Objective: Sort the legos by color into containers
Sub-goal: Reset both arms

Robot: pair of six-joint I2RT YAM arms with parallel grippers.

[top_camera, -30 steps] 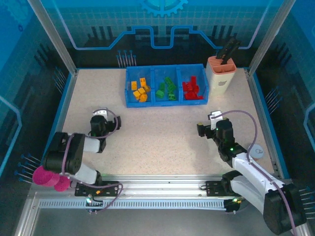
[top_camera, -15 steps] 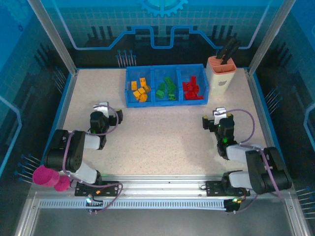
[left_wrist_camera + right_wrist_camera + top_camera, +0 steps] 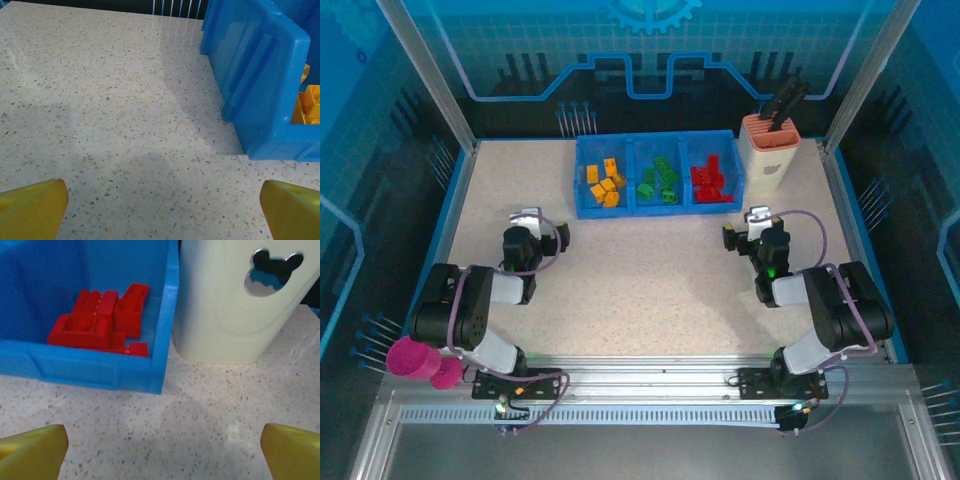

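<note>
The blue tray (image 3: 657, 207) stands at the back of the table with three containers side by side. Orange-yellow legos (image 3: 603, 183) lie in the left one, green legos (image 3: 660, 180) in the middle, red legos (image 3: 710, 181) in the right. My left gripper (image 3: 527, 222) rests low over the table, left of the tray, open and empty. My right gripper (image 3: 752, 226) is open and empty in front of the tray's right end. The right wrist view has the red legos (image 3: 102, 322) inside the blue wall (image 3: 90, 371); the left wrist view has the tray's corner (image 3: 262, 90) with a yellow lego (image 3: 309, 102).
A peach-and-white holder (image 3: 772, 150) with black tools stands right of the tray; its white side (image 3: 235, 305) is close ahead of my right gripper. A raised blue rim (image 3: 445, 225) borders the speckled tabletop (image 3: 640, 275).
The right arm has folded back toward its base, and its gripper has moved up toward the tray's right end. The left gripper has edged slightly toward the tray. Both stay open.
</note>
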